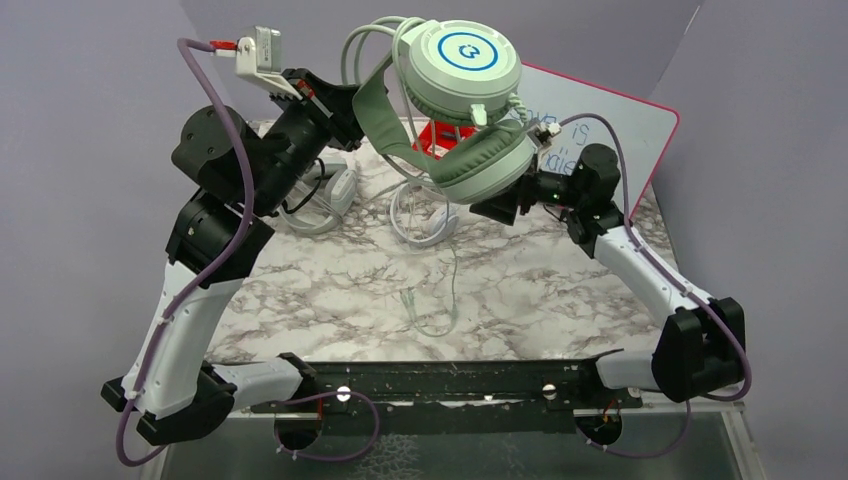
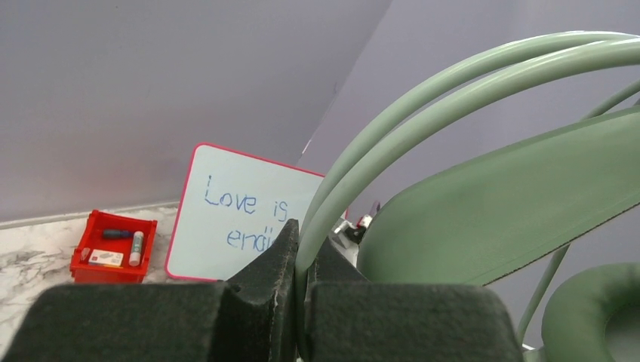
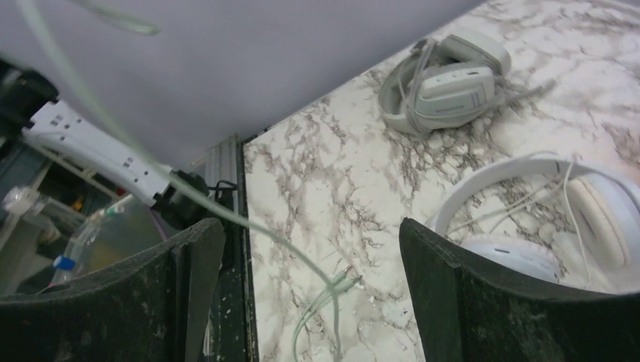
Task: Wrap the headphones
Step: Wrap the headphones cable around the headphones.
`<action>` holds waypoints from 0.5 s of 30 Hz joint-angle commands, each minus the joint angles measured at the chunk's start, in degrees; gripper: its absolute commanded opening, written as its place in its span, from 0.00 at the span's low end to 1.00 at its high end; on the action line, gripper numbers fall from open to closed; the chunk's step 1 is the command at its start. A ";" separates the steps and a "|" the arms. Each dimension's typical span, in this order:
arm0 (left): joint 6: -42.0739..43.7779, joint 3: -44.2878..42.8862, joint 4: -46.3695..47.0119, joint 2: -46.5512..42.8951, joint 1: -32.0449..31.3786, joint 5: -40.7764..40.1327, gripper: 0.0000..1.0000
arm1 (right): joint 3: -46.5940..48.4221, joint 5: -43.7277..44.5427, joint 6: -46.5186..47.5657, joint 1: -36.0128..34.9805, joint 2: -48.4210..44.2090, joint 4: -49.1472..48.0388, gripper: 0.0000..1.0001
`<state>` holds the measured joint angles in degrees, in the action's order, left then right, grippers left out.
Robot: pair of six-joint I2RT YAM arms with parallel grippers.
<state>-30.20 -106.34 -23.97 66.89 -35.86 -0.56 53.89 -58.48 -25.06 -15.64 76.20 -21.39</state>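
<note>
**Left arm holds mint headphones in the air; right gripper open below them**

The left gripper (image 1: 347, 101) is raised high over the back of the marble table (image 1: 330, 300). Its jaws are pressed together on the thin double band of the mint headphones (image 1: 465, 60); the left wrist view shows the pale green band (image 2: 355, 158) pinched between the two dark fingers. The headphones hang well above the table, one round cup facing up with a blue ring on it, the other padded cup (image 1: 487, 160) below it.

The right gripper (image 1: 492, 207) sits just under the lower cup. Its fingers (image 3: 513, 302) are spread wide with nothing between them.

A thin mint cable (image 3: 189, 197) trails down from the raised pair, and its end (image 1: 420, 300) lies on the marble.

Two more pairs lie on the table: white headphones (image 3: 543, 204) near the middle and grey-green headphones (image 3: 445, 83) to their left. A red tray (image 2: 113, 249) and a whiteboard (image 2: 241, 219) stand at the back.
</note>
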 commanded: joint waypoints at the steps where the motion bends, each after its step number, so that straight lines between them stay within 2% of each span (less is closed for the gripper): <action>1: -2.24 -3.23 2.12 -0.14 -0.18 -2.04 0.00 | 2.08 -14.11 -6.64 0.04 -0.09 -12.61 0.91; 3: -2.24 -3.34 2.00 -0.16 -0.18 -2.08 0.00 | 3.85 -16.85 -8.79 -0.93 1.51 -14.76 0.92; 8: -2.24 -3.10 2.05 -0.02 -0.18 -1.90 0.00 | 10.44 -12.50 -3.96 -6.83 4.56 -7.75 0.93; 11: -2.24 -3.00 2.08 0.13 -0.18 -1.77 0.00 | 12.48 -9.95 -8.15 -8.98 6.00 -10.43 0.93; 13: -2.17 -3.07 2.03 0.17 -0.13 -1.77 0.00 | 12.42 -9.80 -12.28 -9.88 6.34 -15.27 0.90; 15: -1.88 -3.08 2.01 0.17 -0.18 -2.23 0.00 | 12.76 -9.34 -14.70 -10.30 6.49 -17.01 0.83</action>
<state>-30.17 -107.04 -26.09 67.64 -35.86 -0.99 64.77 -69.23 -33.36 -25.30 81.89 -32.12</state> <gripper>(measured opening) 0.026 0.883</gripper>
